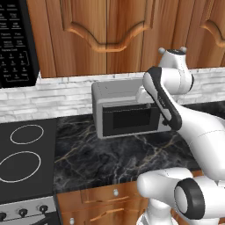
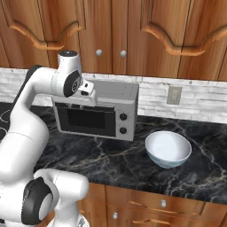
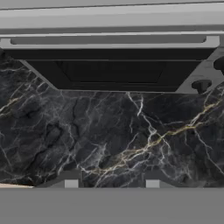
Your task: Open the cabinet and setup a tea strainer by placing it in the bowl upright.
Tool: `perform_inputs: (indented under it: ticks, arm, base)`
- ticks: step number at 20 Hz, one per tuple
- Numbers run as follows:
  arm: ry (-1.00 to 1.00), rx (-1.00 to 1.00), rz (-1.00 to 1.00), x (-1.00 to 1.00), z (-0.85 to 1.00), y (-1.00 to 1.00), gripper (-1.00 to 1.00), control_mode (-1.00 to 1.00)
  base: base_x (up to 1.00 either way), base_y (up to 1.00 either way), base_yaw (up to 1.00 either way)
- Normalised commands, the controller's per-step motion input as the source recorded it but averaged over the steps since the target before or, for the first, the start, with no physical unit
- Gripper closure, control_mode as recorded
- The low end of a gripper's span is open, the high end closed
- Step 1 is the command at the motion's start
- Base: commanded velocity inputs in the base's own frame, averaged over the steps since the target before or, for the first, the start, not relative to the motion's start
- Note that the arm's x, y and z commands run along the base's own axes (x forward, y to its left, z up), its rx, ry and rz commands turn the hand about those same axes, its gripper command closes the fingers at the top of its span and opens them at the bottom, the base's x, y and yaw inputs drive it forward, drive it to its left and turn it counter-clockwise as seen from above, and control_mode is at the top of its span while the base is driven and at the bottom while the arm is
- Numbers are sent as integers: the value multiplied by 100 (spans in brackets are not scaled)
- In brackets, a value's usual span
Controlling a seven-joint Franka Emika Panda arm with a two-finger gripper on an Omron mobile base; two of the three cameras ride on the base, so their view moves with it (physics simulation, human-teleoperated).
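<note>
— Above the tabletop (image 2: 111, 159), is the cabinet (image 2: 111, 31) open yet?

— No. Both doors sit shut, their round silver knobs (image 2: 99, 52) side by side just over the microwave (image 2: 95, 111). I judge the task hardly begun: the doors are unopened, and the tea strainer isn't anywhere I can make out, so it is presumably behind them.

— And the bowl?

— The bowl (image 2: 168, 148) stands empty on the dark marble to the right of the microwave, nearer the front edge.

— Where's the tool?

— The tool (image 3: 111, 183) hangs low in front of the microwave, looking down at the marble with the oven's dark door at the far side of its view. Its two fingertips (image 3: 71, 183) stand fairly wide apart with nothing between them.

— So how do things lie relative to it?

— The cabinet knobs are well above the tool and slightly to its right; the bowl is off to its right. Everything remains: open a door, fetch the strainer, set it upright in the bowl.
</note>
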Motion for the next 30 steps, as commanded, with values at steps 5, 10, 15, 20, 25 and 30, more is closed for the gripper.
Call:
perform_inputs:
  ticks: [5,10,15,20,25,30]
  arm:
    - [-3,0,0,0,0,3,-100,-100]
    - [-36,-4,0,0,24,-11,-100,-100]
    - [-43,-2,0,-7,83,-36,-100,-100]
    - [-28,0,-4,-34,99,-32,-100,-100]
    - [-15,0,-8,-42,97,-18,-100,-100]
    - [-2,9,-3,-22,22,-4,-100,-100]
  base:
    - [0,0,0]
    - [0,0,0]
    - [0,0,0]
    - [0,0,0]
    - [0,0,0]
    - [0,0,0]
